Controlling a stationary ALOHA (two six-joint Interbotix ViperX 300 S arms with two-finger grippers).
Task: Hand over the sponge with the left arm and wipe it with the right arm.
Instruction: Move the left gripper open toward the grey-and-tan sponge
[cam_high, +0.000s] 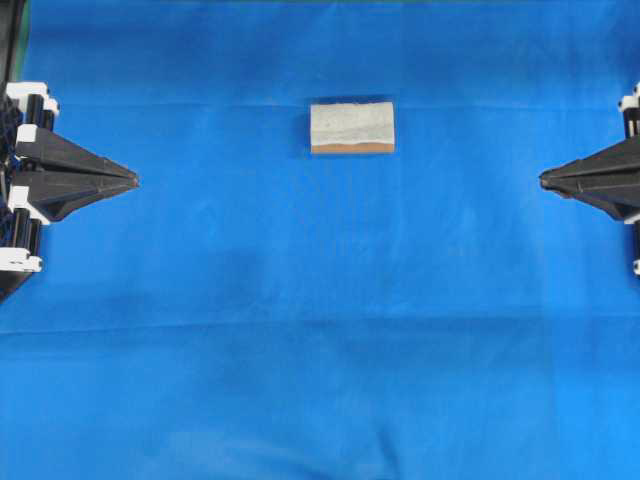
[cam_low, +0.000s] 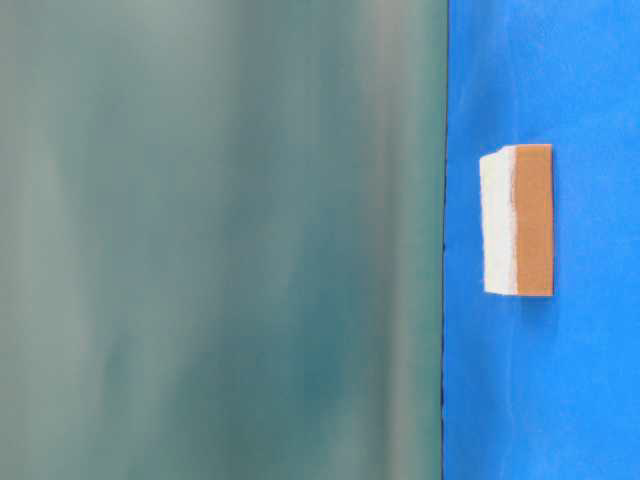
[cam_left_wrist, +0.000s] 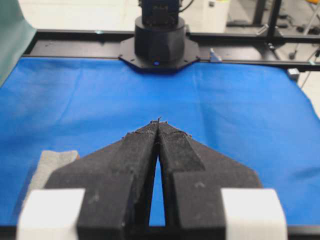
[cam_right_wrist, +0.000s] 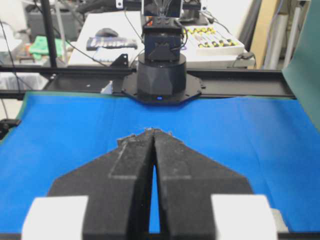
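Blue cloth (cam_high: 300, 330) covers the whole table, and the sponge (cam_high: 352, 127) lies flat on it in the upper middle of the overhead view, pale mottled face up, orange-brown layer along its lower edge. My left gripper (cam_high: 130, 181) sits at the left edge of that frame, fingers pressed together to a point and holding nothing; my right gripper (cam_high: 545, 180) mirrors it at the right edge, also closed and empty. Both are well apart from the sponge.

I expect the pickup to be the risky part. If I come down without spreading my left fingers first, I will only shove the block across the cloth. A grip that digs too low may pinch the fabric and drag it. At the handover, a soft sponge held by one corner could twist or drop between my hands.
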